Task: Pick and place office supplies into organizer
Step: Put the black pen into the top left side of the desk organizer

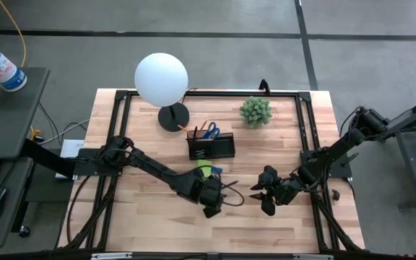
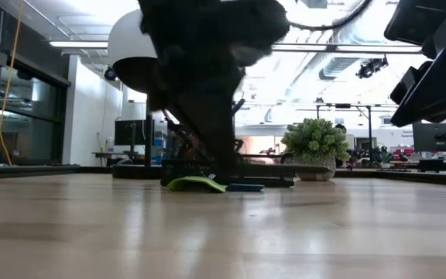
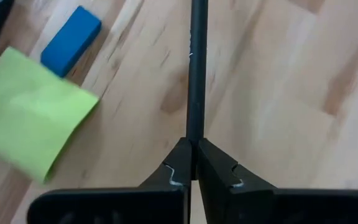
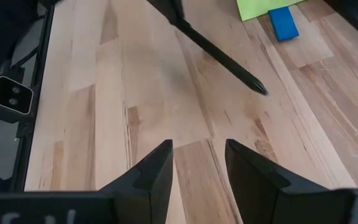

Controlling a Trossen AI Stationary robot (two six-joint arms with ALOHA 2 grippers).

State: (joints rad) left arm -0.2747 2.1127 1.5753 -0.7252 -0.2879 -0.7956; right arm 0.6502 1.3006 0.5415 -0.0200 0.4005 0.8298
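The left pincer (image 3: 193, 163) is clamped on a dark pen (image 3: 196, 68) near the lime-green sticky-note pad (image 3: 27, 113). The right pincer (image 4: 197, 163), beyond the pen from the pad, is held open and empty.

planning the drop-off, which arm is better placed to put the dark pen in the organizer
Left. The left tool is already shut on the dark pen and sits nearer the organizer. The right tool is open, empty and farther off.

Bright even overhead light, soft shadows, ceiling glare in low view, blurred foreground tabletop (image 2: 223, 232)
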